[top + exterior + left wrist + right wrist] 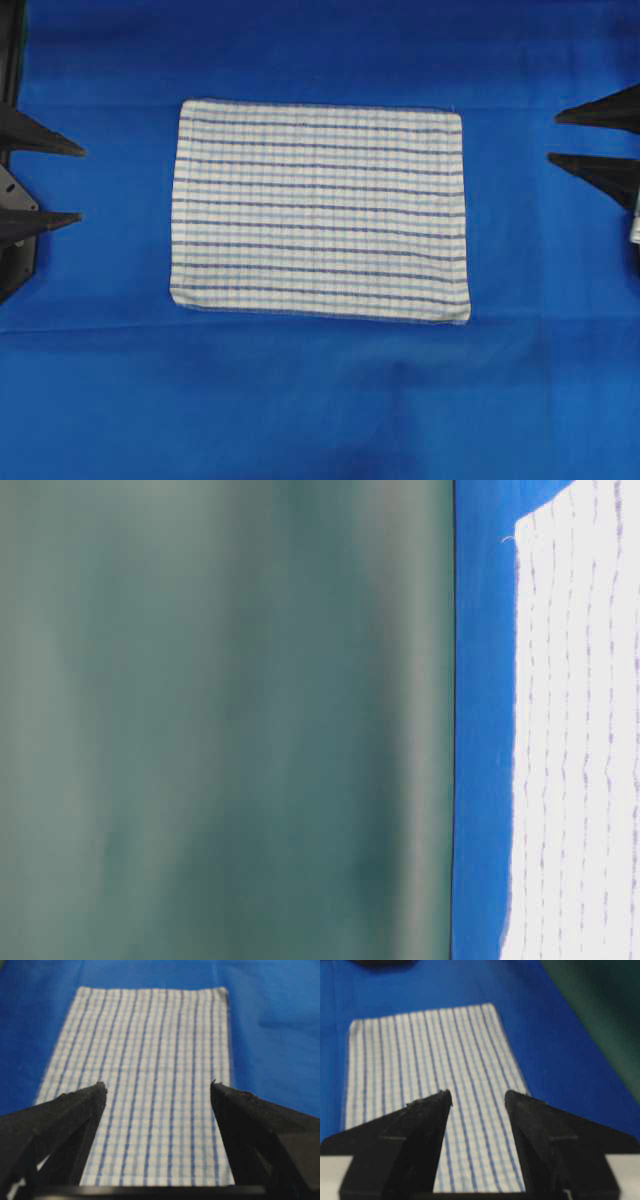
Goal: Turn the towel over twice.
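You have the towel [319, 210] lying flat and spread out in the middle of the blue tablecloth [320, 400] on the worktop, stripes running side to side. Your left gripper [82, 183] sits off its left edge, fingers spread wide and holding nothing. Your right gripper [552, 137] sits off the right edge, fingers likewise apart and empty, clear of the cloth.

Left gripper [80, 183] at 9 o'clock edge of overhead view, jaws spread wide, tips pointing toward 3 o'clock, holding nothing. Right gripper [552, 138] at 3 o'clock edge, jaws parted, tips toward 9 o'clock, empty.
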Controlling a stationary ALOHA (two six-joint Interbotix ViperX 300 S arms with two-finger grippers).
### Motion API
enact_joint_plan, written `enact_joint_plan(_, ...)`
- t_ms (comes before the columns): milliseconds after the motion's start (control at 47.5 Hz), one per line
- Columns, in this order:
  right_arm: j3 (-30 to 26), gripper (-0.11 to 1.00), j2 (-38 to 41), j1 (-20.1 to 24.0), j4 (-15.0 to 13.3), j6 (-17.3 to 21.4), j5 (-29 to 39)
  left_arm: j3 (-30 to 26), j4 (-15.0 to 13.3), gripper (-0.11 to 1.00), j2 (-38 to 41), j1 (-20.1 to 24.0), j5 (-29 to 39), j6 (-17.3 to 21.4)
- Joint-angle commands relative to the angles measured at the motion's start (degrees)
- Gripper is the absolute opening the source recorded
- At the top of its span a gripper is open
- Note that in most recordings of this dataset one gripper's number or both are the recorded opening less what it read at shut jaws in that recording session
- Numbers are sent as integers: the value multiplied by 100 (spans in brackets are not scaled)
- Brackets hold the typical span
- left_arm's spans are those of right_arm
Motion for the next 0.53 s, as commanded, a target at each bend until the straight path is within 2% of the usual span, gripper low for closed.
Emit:
enact_joint_plan(0, 229, 55, -378, -9, 44, 18, -9, 79, 18, 79, -149, 18, -9, -18)
enact_joint_plan(210, 861, 55, -1055, -18, 97, 53, 0, 466, 9, 79, -519, 53, -9, -79)
enact_joint_plan(505, 1468, 55, -1371, -53, 70, 615, -35, 800, -18, 79, -773, 246, -70, -272)
